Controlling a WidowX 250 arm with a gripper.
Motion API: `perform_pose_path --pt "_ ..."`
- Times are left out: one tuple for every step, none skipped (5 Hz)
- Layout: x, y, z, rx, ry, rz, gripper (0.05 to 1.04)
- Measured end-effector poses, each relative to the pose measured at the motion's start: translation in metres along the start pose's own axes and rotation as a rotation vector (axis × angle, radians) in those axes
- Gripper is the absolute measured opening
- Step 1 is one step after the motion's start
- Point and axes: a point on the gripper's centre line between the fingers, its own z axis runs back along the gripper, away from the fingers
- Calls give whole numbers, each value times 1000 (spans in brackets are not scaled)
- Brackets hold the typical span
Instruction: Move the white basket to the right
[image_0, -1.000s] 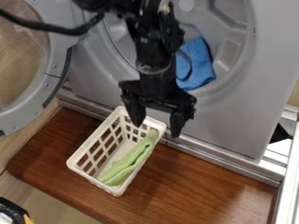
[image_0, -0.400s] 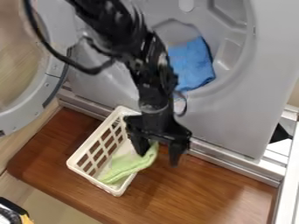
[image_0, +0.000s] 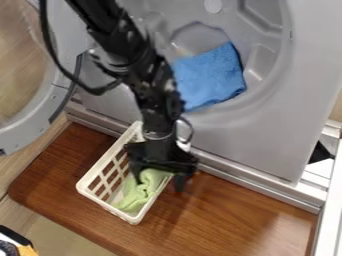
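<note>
From where I stand, the white basket (image_0: 109, 207), a slotted plastic one, sits on the brown wooden bench (image_0: 220, 220), left of the middle of the view and just in front of the washing machine (image_0: 270, 142). It lies at a slant, its far end towards the machine and its near end down and to the left. The black pincer (image_0: 160, 185) is down at the basket's right-hand long side, its fingers spread wide: one dips inside, by the cloth, and the other hangs outside, with that side's wall between them. The light green cloth (image_0: 138, 194) lies in the basket, crumpled, part of it bunched up next to the inner finger. I can't tell whether that finger touches it.

Behind, the machine's round door (image_0: 17, 135) hangs open on the left. A blue cloth (image_0: 210, 77) is in the drum opening, partly behind the arm, and a black cable (image_0: 57, 62) loops beside the arm. At the lower left corner there's a black, white and yellow object (image_0: 25, 250).
</note>
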Motion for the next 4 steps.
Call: perform_pose_path --pt "0 0 -1 -1 -8 12 662" --pt "-5 -4 3 20 -8 -15 369" --pt "-4 -7 8 8 -21 -2 190" --pt "-7 -10 15 17 -12 3 139"
